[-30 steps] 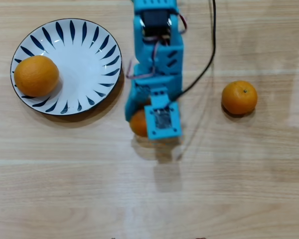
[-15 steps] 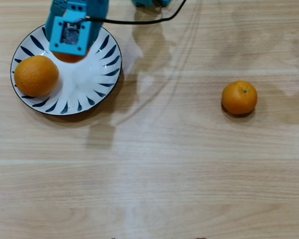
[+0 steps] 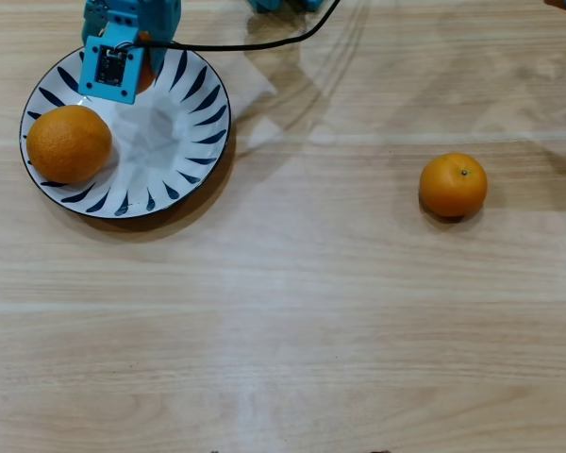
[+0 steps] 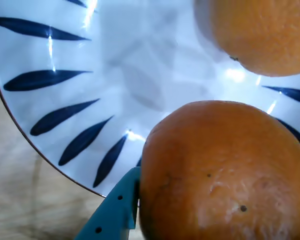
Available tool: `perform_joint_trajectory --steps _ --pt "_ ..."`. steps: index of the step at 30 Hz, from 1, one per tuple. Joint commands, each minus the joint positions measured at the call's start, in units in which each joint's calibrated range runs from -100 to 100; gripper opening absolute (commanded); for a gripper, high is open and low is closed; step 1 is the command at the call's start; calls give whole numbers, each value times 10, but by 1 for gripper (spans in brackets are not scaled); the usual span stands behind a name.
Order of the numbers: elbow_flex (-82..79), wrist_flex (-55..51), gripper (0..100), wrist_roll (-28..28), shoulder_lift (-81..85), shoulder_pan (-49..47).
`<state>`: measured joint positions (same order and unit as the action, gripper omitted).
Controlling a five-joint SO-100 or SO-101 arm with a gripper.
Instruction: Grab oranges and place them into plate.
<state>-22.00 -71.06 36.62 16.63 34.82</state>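
Three oranges showed in all, round with dimpled skin. The held orange (image 4: 225, 175) filled the lower right of the wrist view, speckled with small dark dots, pinched by the blue tool (image 3: 137, 71) above the upper rim of the plate (image 3: 184, 142). A larger orange (image 3: 69, 143) rested on the plate's left side in the overhead view. The third orange (image 3: 453, 185), with a small stem dot, sat well apart on the wooden worktop (image 3: 292, 330). There was one plate, white with dark blue petal strokes.
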Motion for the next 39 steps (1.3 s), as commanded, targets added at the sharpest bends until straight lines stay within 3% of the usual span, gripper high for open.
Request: perform_joint_trajectory --steps 1,5,11,15,21,29,36,39 --pt "2 9 40 3 36 -9" --pt "6 7 44 13 40 -9" --pt "100 -25 41 17 45 -91" --pt "233 -100 23 43 45 -218" --pt "279 -94 20 102 43 -416" --pt "190 80 22 182 37 -601" --pt "4 311 41 246 19 -676" --pt "-38 379 42 252 -4 -685"
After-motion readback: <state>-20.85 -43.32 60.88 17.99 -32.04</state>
